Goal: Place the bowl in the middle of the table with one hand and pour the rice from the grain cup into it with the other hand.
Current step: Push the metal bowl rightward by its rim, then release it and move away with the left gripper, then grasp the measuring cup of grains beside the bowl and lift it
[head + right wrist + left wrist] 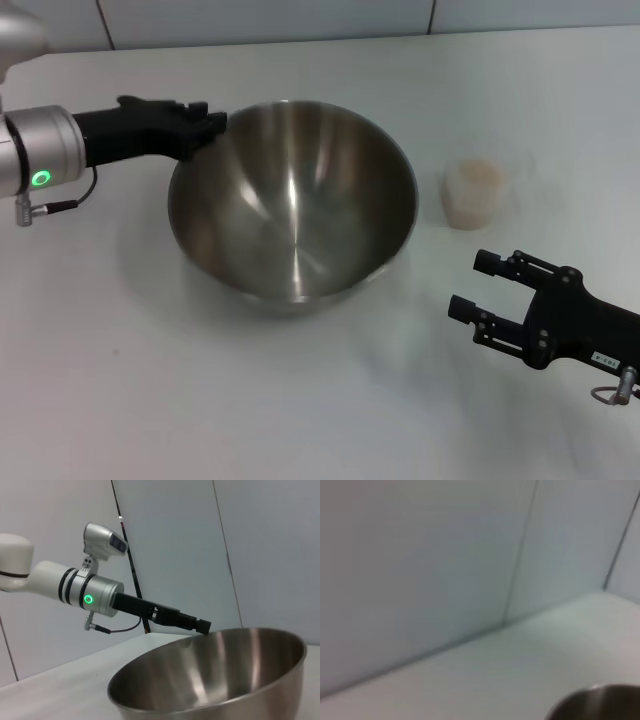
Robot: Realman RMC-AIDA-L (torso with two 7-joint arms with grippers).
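Note:
The steel bowl (292,200) sits on the white table (120,380) near its middle and looks slightly tilted. My left gripper (207,126) is at the bowl's far left rim and is starting to open; the right wrist view shows its tip (201,625) on the rim of the bowl (215,680). A bit of the bowl's rim (600,700) shows in the left wrist view. The grain cup (474,194), filled with pale rice (477,173), stands to the right of the bowl. My right gripper (476,286) is open and empty, in front of the cup.
A grey panelled wall (300,15) runs along the table's far edge. Bare tabletop lies in front of the bowl and behind the cup.

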